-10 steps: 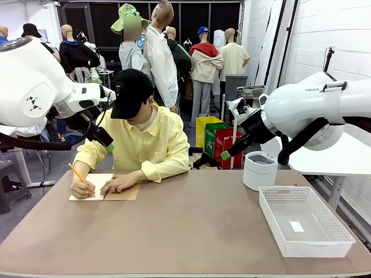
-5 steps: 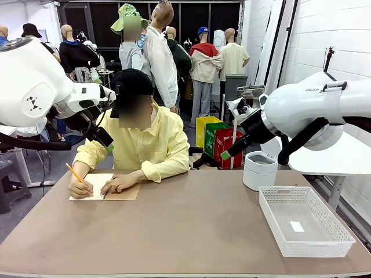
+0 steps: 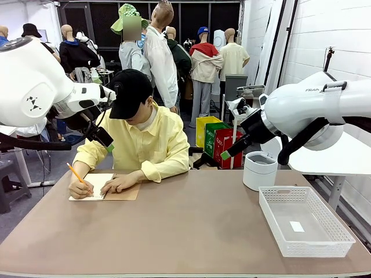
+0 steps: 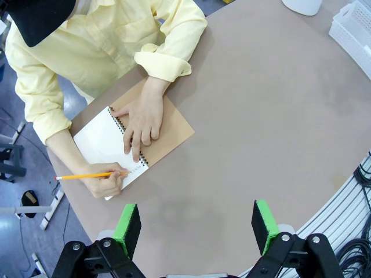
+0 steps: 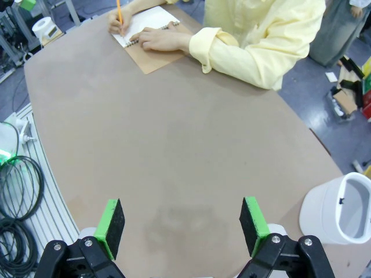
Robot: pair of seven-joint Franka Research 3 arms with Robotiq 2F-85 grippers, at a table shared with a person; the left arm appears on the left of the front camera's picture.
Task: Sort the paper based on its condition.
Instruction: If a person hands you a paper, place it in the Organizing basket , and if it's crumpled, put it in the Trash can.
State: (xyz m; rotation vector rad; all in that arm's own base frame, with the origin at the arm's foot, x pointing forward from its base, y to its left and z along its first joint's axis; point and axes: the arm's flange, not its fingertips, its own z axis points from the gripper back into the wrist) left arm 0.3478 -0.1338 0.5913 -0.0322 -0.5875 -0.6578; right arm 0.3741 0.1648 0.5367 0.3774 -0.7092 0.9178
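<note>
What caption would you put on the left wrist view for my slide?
Open left gripper above the table while a person's hand writes in a spiral notebook.

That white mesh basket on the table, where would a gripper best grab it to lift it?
Probably by a side wall, from straight above: one finger inside the white basket, one outside. Its walls are thin and upright, and the whole basket looks too wide to span. The long wall facing the middle of the table has bare surface beside it, room for the right gripper.
</note>
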